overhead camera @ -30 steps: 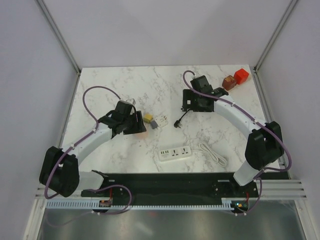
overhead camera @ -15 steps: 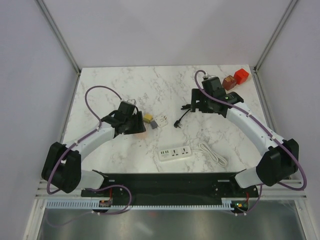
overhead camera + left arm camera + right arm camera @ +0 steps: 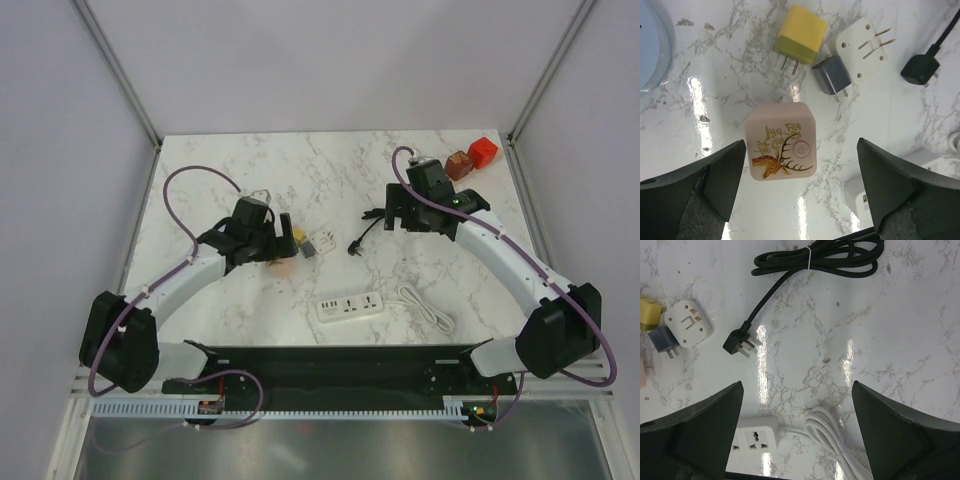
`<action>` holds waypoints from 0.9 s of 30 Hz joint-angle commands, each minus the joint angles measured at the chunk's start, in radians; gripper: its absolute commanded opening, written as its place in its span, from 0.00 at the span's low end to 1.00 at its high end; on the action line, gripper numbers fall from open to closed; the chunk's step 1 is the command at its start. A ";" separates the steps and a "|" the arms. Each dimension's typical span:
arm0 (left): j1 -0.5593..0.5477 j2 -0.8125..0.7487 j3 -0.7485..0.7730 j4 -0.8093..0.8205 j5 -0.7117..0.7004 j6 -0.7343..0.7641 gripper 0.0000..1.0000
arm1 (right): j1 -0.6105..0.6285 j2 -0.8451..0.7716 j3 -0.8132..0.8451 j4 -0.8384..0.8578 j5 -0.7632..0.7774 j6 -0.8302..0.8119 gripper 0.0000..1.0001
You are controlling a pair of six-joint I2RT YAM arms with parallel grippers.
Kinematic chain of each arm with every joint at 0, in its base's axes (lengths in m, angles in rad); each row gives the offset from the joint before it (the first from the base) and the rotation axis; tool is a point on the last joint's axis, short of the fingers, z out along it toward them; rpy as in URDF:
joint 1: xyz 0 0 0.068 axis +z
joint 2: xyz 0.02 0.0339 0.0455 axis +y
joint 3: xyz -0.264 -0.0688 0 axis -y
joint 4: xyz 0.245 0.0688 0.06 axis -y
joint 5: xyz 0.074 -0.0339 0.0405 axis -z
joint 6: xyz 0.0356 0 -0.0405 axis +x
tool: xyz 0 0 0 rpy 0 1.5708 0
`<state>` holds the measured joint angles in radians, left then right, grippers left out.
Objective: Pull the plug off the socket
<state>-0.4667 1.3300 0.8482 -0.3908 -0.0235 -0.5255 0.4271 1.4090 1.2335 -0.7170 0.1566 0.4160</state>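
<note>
From the overhead camera, your left arm [image 3: 190, 275] reached over the left middle of the marble counter [image 3: 230, 170]. The left jaws sat above a cluster of small adapters, and their spread could not be told from here. Your right arm [image 3: 500, 250] held the right jaws over a coiled black cable [image 3: 372, 213]. The black plug [image 3: 354, 248] lay loose, well apart from the white power strip [image 3: 350, 306] near the front edge. A red block [image 3: 483, 151] and a brown block [image 3: 459, 165] sat in the far right corner. Bare marble stretched across the far left.

The left wrist camera showed the left jaws spread wide around a pink cube charger [image 3: 781, 141]. Its face bore a gold deer, gold Chinese characters too small to read and a power symbol. Beyond it clustered a yellow adapter [image 3: 801, 34], a grey adapter [image 3: 830, 75] and a white adapter [image 3: 860, 47].

The right wrist camera showed the right jaws spread over bare marble. Here you could see the plug's pins, the white tie [image 3: 810, 251] on the cable and the strip's white cord [image 3: 825, 435].
</note>
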 commanded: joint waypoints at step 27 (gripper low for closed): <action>-0.004 -0.394 0.005 0.040 0.416 0.016 0.95 | -0.298 0.356 0.254 0.093 0.118 0.092 0.98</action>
<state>-0.4671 1.0019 0.8932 -0.3840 0.2977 -0.5236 0.1661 1.7039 1.3987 -0.6685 0.2516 0.4679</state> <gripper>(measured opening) 0.954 0.982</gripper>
